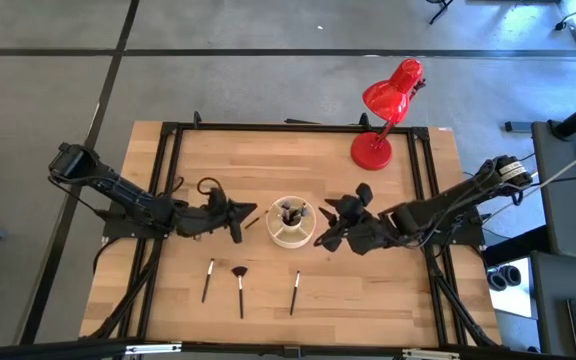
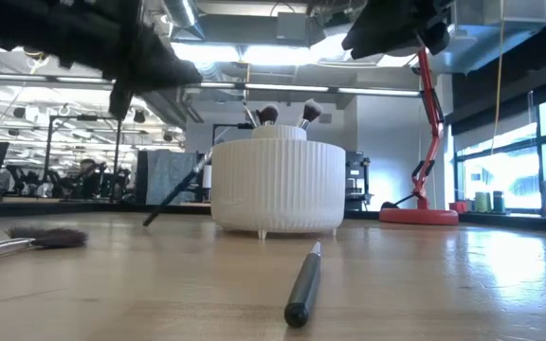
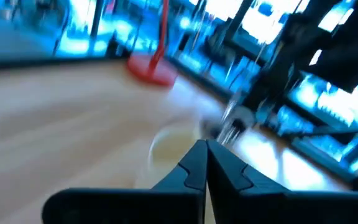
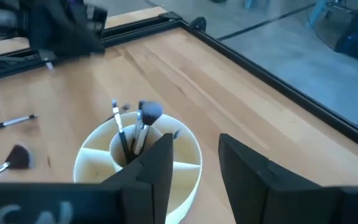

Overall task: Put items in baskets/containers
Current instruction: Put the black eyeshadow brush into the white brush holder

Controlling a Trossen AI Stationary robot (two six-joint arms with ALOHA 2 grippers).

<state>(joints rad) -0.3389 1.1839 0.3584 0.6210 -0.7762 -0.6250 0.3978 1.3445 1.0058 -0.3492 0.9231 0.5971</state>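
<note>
The cream cup (image 1: 292, 222), ribbed on its outer wall and divided inside by partitions, is shown at the middle of the wooden tabletop (image 1: 218, 160). Several brushes (image 4: 135, 127) are seen standing upright in its central compartment, heads up, while the outer compartments visible in the right wrist view appear bare. Three brushes are left lying flat near the front edge of the tabletop: a plain one (image 1: 208, 281) on the left, the fan-headed brush (image 1: 239, 287) just beside it, and a third (image 1: 295, 292) in front of the cup, well apart from it. A further brush (image 1: 252, 222) is seen slanting between the left tool (image 1: 240, 220) and the cup; in the low view it (image 2: 173, 194) is angled down toward the tabletop, and whether it is being gripped cannot be told. The fingers of the left tool are pressed together in the left wrist view. The right tool (image 1: 330, 224) is held just beside the cup on its right, above the tabletop, with its fingers (image 4: 160, 165) spread apart and nothing between them. A red desk lamp (image 1: 383, 110) stands at the rear right of the tabletop
</note>
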